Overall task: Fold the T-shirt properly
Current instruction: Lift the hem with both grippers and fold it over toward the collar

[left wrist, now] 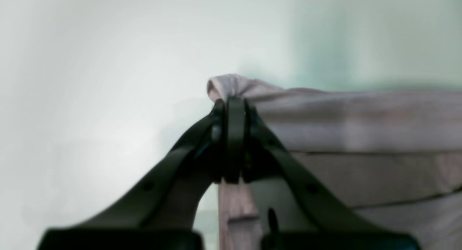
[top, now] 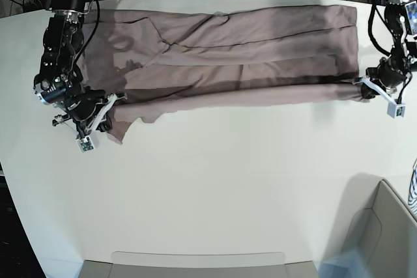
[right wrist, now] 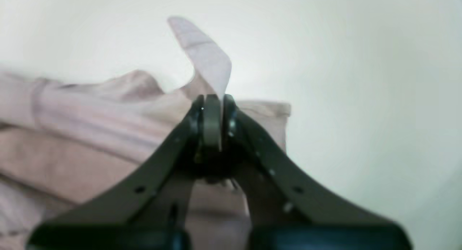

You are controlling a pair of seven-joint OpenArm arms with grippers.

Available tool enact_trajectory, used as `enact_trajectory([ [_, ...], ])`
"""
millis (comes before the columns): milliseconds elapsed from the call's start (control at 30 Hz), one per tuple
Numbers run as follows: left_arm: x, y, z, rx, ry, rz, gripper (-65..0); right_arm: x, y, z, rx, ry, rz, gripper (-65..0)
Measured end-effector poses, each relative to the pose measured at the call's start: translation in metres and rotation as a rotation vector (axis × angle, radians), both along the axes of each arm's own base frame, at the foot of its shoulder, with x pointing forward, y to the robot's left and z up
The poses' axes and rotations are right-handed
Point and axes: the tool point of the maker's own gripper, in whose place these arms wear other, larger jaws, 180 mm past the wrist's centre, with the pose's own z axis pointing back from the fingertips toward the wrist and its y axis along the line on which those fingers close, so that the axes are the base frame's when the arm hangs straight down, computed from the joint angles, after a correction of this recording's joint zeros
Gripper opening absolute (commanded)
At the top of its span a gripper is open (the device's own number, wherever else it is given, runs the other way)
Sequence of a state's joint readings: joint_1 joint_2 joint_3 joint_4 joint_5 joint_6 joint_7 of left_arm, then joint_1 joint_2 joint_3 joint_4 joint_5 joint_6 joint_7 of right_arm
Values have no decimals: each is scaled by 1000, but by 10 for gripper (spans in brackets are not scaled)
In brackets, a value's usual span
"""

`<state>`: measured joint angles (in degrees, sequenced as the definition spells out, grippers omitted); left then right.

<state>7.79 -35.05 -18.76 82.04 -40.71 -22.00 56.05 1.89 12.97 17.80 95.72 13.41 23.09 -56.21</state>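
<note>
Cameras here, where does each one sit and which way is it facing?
Left wrist: behind the left hand, looking along its shut fingers at the pinched T-shirt edge.
Right wrist: behind the right hand, facing its pinched flap.
Base: overhead, looking down on the table, both arms showing.
Shared: all show the shirt.

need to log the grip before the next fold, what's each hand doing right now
Left hand: closed on a corner of the wrinkled mauve-pink cotton T-shirt.
Right hand: closed on the T-shirt's other end.

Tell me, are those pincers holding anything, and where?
Yes. Both grip the T-shirt: the left pincer pinches one end of its folded edge, the right pincer the other.
</note>
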Motion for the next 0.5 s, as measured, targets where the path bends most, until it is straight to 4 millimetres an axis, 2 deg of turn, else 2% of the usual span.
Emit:
enact_trajectory([
  [200,-17,-3,-8,3,35,-11,-650,-20,-17,13,-34,-9,-48,-650],
  [367,-25,-6,10,32,3,-37,-650,-37,-22,17,-66,7,-53,-650],
  [500,-35,-11,9,44,41,-62,-650,-52,-19,15,-83,20,-40,-650],
])
